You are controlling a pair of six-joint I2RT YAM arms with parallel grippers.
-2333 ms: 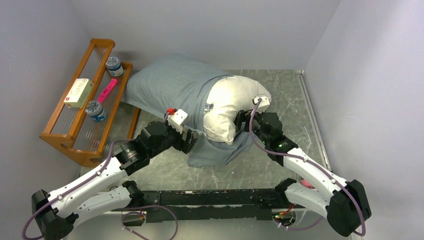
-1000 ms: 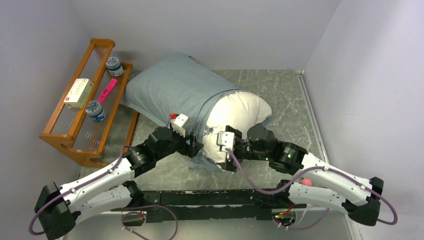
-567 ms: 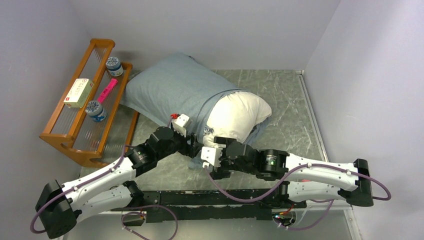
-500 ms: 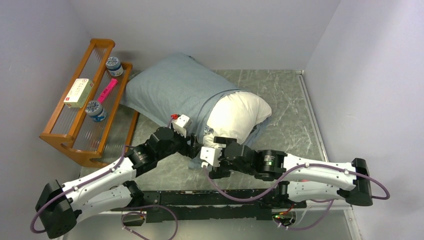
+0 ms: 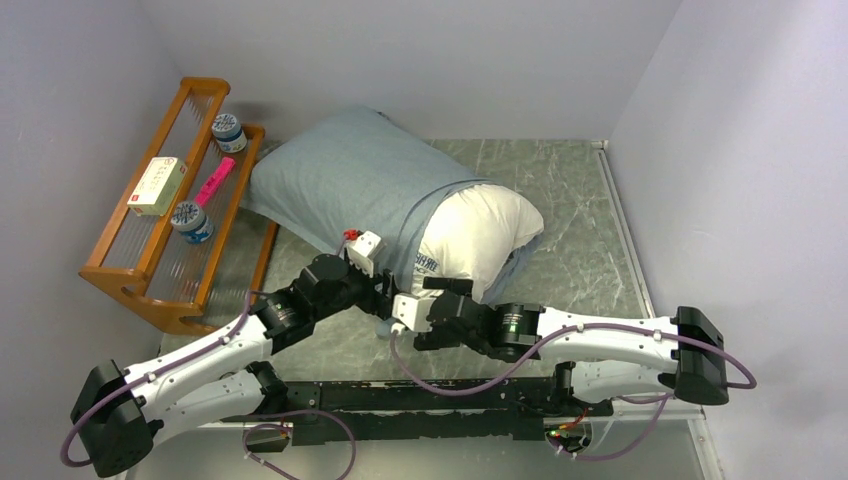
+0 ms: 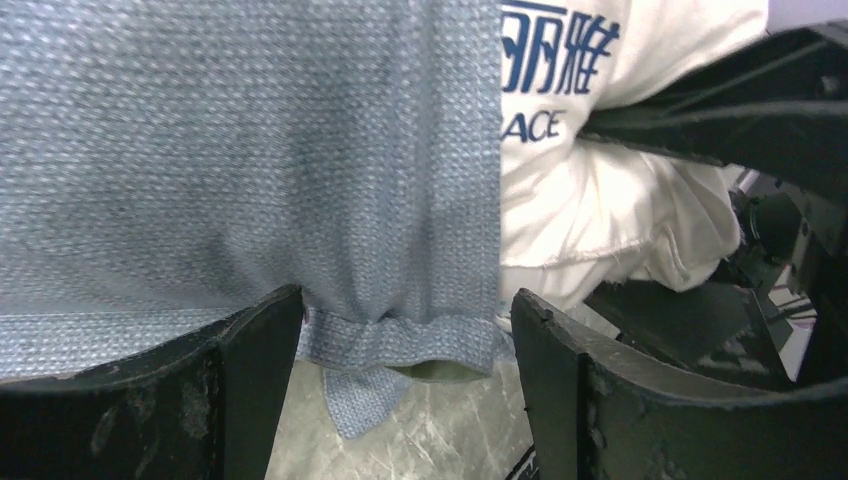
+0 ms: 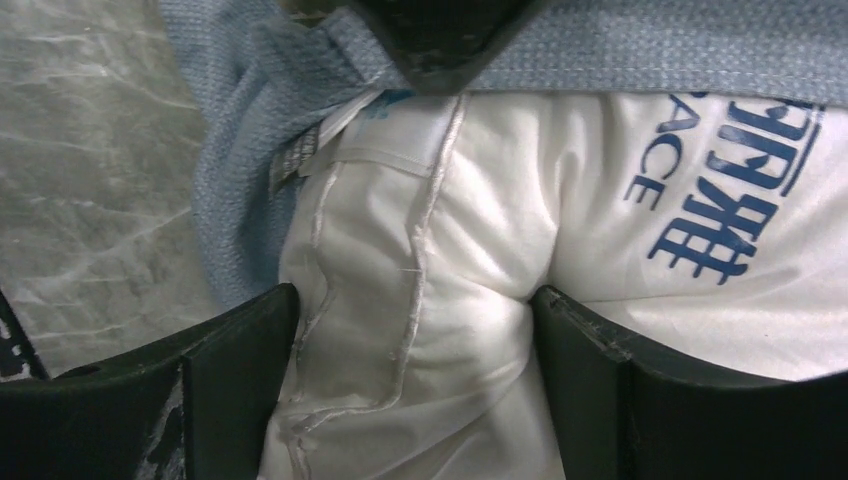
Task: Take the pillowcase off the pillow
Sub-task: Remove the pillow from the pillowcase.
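The grey-blue pillowcase (image 5: 340,180) covers the far left part of the white pillow (image 5: 480,235), whose near right end with blue lettering sticks out. My left gripper (image 5: 385,290) is at the case's near hem. In the left wrist view it (image 6: 405,320) stands open, with the folded hem of the pillowcase (image 6: 400,340) lying between its fingers just above the table. My right gripper (image 5: 447,287) has reached in from the right. It (image 7: 412,320) is open around the pillow's seamed corner (image 7: 400,300), which bulges against both fingers. The pillowcase edge (image 7: 650,40) runs just beyond.
A wooden rack (image 5: 120,270) stands at the left with two jars (image 5: 228,132) (image 5: 190,222), a box (image 5: 158,185) and a pink item (image 5: 215,180). Walls close in behind and on the right. The marble table (image 5: 580,210) shows to the right of the pillow.
The right arm has swung from the pillow's right side round to its near corner, beside the left gripper, and its jaws now straddle the pillow. The left arm has hardly moved.
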